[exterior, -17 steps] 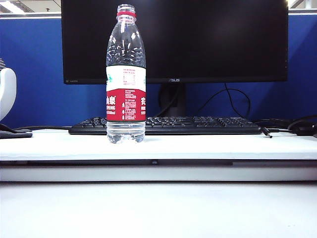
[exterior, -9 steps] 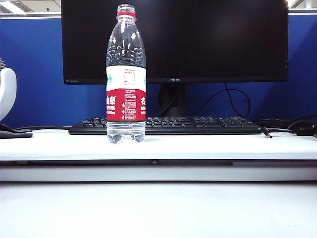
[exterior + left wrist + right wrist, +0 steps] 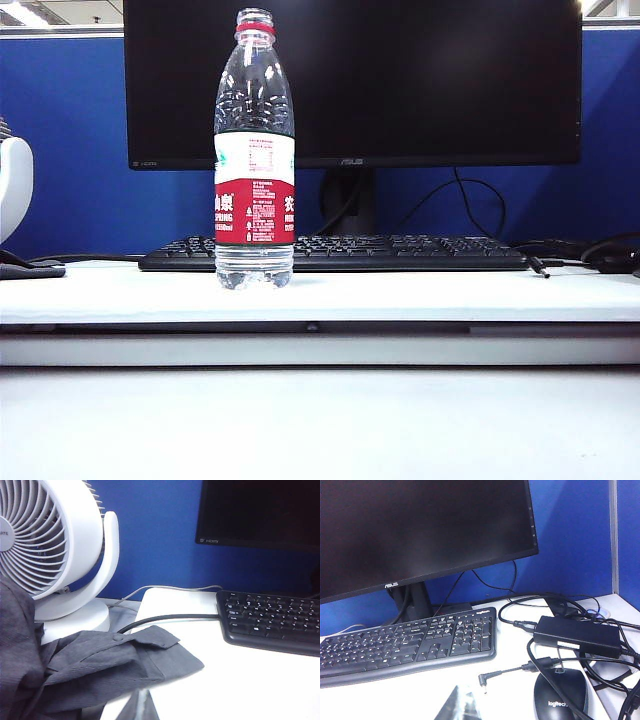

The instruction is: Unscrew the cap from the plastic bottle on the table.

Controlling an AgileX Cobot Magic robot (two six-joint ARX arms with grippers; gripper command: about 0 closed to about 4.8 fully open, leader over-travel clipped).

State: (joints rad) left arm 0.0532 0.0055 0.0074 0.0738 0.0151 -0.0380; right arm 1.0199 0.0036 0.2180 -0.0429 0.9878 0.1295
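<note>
The plastic bottle [image 3: 254, 150] stands upright on the white table [image 3: 400, 295], left of centre, in front of the keyboard. Its threaded mouth is bare, with only a thin red ring [image 3: 254, 31] on the neck. The cap is out of view in every frame. Neither gripper shows in the exterior view. In the left wrist view, my left gripper [image 3: 141, 707] is a closed wedge with nothing in it, low over the table beside grey cloth. My right gripper [image 3: 461, 705] is likewise shut and empty, over the table near a loose plug. Neither wrist view shows the bottle.
A black monitor [image 3: 350, 80] and keyboard [image 3: 335, 252] stand behind the bottle. A white fan [image 3: 50, 555] and a grey cloth [image 3: 100, 665] sit at the left end. A black mouse [image 3: 560, 695], power adapter [image 3: 577, 632] and tangled cables [image 3: 520, 667] lie at the right end.
</note>
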